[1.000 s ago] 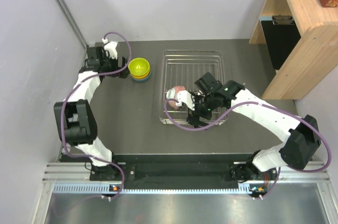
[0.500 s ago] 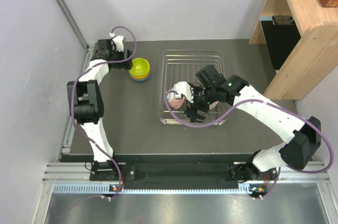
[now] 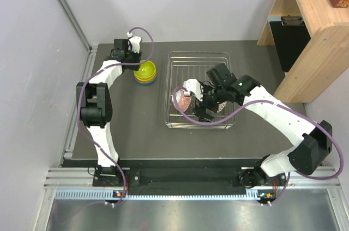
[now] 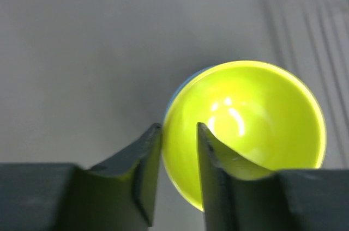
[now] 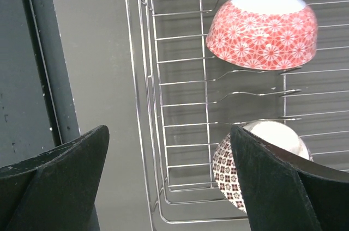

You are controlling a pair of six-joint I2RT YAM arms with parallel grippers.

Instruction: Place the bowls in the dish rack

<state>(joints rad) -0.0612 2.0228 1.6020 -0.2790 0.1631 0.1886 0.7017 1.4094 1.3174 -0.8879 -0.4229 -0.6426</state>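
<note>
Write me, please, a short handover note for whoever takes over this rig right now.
Left claw: astride the yellow bowl's rim, one finger inside, one outside; a firm grip is not certain.
Right claw: open and empty, over the near middle part of the rack.
Done: the red-patterned bowl and the brown-patterned bowl are in the rack.
Left: the yellow bowl and the two more bowls stacked under it, on the table left of the rack.
</note>
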